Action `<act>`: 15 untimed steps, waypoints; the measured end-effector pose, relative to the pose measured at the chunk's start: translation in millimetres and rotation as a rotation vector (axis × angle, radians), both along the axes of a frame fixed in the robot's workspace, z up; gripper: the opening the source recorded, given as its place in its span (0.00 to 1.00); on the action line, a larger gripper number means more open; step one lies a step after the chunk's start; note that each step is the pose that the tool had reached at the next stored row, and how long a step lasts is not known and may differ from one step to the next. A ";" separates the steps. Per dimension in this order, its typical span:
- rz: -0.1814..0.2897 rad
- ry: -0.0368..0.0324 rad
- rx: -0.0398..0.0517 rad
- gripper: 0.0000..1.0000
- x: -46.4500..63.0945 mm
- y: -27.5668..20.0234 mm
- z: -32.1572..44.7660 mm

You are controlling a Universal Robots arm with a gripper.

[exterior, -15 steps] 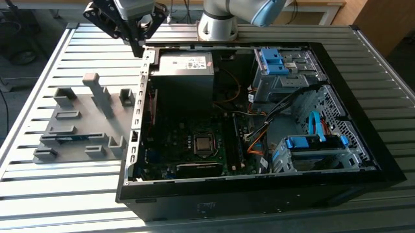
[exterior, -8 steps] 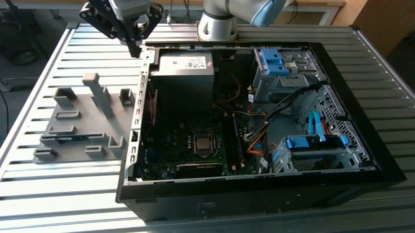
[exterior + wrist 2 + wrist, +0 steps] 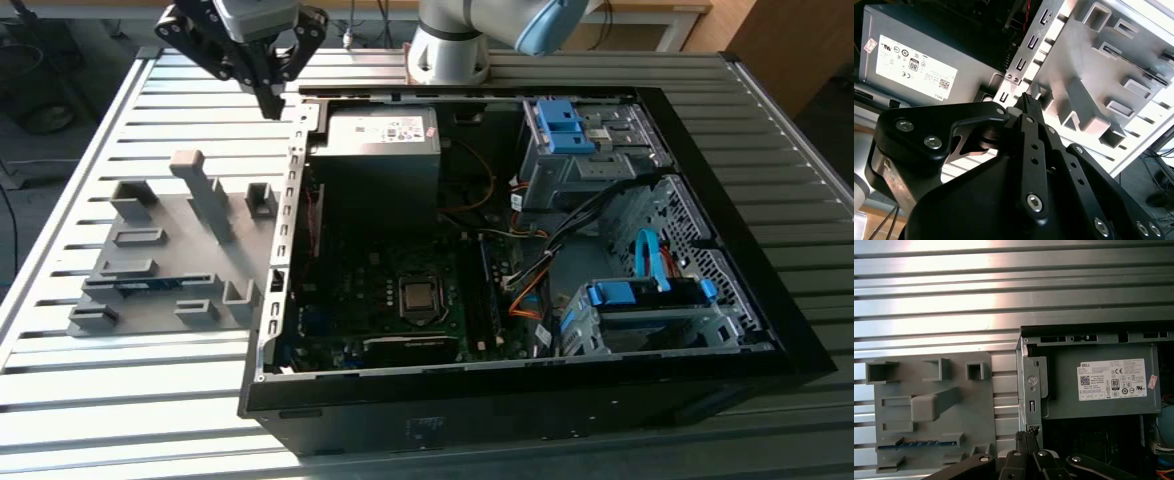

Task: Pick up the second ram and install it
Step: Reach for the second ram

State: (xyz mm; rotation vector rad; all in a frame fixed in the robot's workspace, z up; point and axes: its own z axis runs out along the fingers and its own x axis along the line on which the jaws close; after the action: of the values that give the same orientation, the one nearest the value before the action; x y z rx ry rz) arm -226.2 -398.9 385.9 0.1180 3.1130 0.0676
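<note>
The black metal claw (image 3: 274, 108) hangs above the corner of the open computer case (image 3: 534, 410), just beside the boxy grey power supply (image 3: 383, 150). Its two slim fingers are pressed together on nothing and taper to a single point. The second ram (image 3: 138, 284), a thin blue strip, stands on edge in a slot of the matt grey plastic holder (image 3: 180, 262), well apart from the claw. The holder lies flat on the ribbed, shiny metal table (image 3: 107, 400) beside the case
</note>
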 end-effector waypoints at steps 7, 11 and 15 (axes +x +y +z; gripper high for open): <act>0.000 0.0000 0.0000 0.11 -4.0 0.0 -0.2; 0.000 -0.0001 0.0000 0.11 -6.6 0.0 -0.4; 0.000 -0.0001 0.0000 0.11 -8.9 0.0 -0.5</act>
State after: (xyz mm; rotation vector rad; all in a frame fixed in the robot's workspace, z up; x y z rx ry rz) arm -235.1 -398.9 385.4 0.1180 3.1130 0.0676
